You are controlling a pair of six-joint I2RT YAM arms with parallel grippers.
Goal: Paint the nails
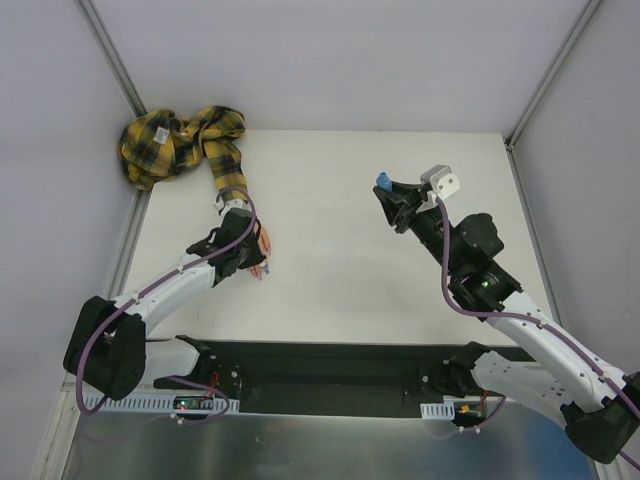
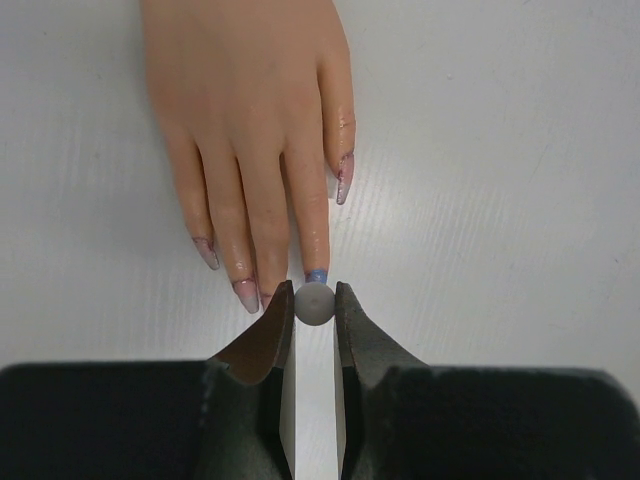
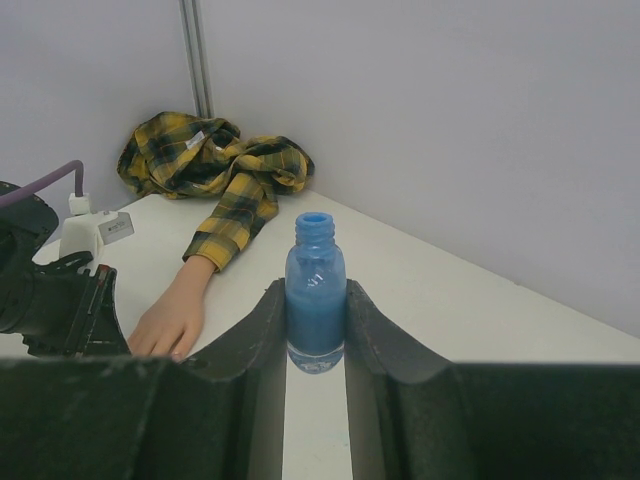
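Observation:
The mannequin hand [image 2: 250, 110] lies flat on the table, its fingers pointing at my left gripper [image 2: 314, 296]. That gripper is shut on a round whitish cap [image 2: 314, 304], seen end-on just over one fingertip. The nail [image 2: 316, 275] under it carries blue paint. The other nails [image 2: 246, 293] are glossy pink, one [image 2: 343, 178] with dark smears. The brush below the cap is hidden. My right gripper [image 3: 315, 300] is shut on an uncapped blue bottle [image 3: 315, 280], held upright at the right of the table [image 1: 381, 182], far from the hand [image 1: 262, 262].
The yellow-black plaid sleeve [image 1: 180, 140] runs from the wrist to a bunched heap in the back left corner. Grey walls [image 1: 330, 60] enclose the white table [image 1: 330, 270] at the back and sides. A black rail [image 1: 330, 370] with the arm bases lies along the near edge.

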